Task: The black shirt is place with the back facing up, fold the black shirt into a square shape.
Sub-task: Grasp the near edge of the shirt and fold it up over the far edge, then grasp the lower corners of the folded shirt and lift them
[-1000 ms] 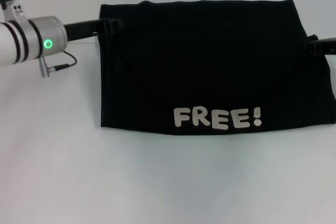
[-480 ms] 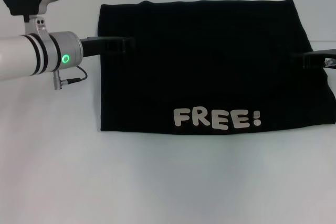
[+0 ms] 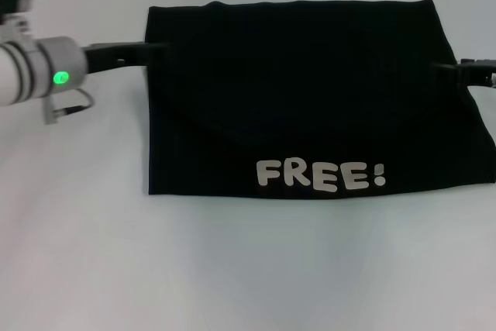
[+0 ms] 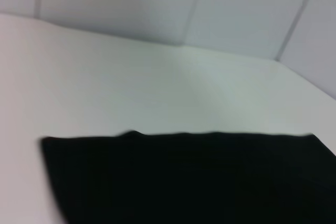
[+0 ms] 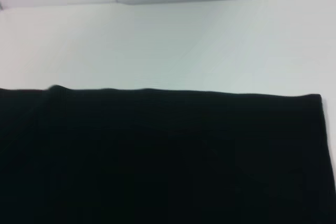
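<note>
At the shirt's left edge, our left gripper (image 3: pixel 151 50) sits just at the border of the cloth, its dark fingers hard to separate from the black fabric; we cannot tell how far it is open or whether it has hold of anything; half a second ago it reached further in over the cloth, so we read it as pulling back outward; across the garment, our right gripper (image 3: pixel 457 71) shows only as a dark tip at the right edge, nearer the frame's side than it was, and its state is equally unreadable to us.

Outward from both, the black shirt (image 3: pixel 310 98) lies flat on the white table (image 3: pixel 232 269) as a wide rectangle, the pale "FREE!" lettering (image 3: pixel 321 175) along its near edge; its outline looks unchanged while the arms have drawn away; both wrist views show only the far straight edge of the cloth against the table and the tiled wall (image 4: pixel 210 9) behind.

We judge that a fold has just been laid and released; the shape is wider than deep, so a further fold across seems needed to make a square.
</note>
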You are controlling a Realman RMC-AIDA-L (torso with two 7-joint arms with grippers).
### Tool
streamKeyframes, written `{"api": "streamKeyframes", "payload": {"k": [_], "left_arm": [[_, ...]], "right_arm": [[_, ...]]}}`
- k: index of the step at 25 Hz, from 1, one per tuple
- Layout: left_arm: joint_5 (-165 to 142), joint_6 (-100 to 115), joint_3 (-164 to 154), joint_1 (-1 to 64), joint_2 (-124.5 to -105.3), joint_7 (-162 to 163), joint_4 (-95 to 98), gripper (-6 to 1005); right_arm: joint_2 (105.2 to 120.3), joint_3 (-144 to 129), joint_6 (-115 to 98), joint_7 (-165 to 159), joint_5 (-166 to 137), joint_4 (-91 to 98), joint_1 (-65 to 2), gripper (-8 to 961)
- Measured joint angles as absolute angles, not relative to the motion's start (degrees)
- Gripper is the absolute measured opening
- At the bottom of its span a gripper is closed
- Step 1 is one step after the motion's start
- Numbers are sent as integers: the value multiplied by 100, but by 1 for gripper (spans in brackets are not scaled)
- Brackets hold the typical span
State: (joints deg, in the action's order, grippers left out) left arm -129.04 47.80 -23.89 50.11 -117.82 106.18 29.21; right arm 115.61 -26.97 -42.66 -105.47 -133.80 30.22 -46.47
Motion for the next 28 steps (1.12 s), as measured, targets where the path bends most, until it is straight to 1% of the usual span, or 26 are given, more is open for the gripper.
{"api": "streamKeyframes", "payload": {"k": [2, 5, 7, 11, 16, 28], "left_arm": [[-12904, 4911, -2397, 4870, -11786, 10821, 3181, 469], [-12865, 5538, -2390, 4472, -11787, 11108, 3623, 546], [-12806, 6144, -2386, 4190, -11785, 11143, 3867, 625], [-12868, 7319, -2402, 3753, -11819, 10986, 4099, 782], [-13259, 7554, -2571, 3516, -11957, 10815, 4124, 911], [-13765, 6922, -3326, 3666, -12032, 10910, 3842, 908]], "right_arm": [[11547, -2693, -4604, -10608, -13315, 3134, -4591, 535], [11504, -2691, -5329, -10737, -13185, 3334, -4471, 663], [11482, -2684, -5904, -10813, -13075, 3476, -4364, 847], [11455, -2669, -6652, -10910, -12819, 3638, -4171, 850], [11433, -2670, -6840, -10965, -12474, 3645, -3976, 853], [11398, -2720, -6898, -11154, -12451, 3690, -3960, 854]]}}
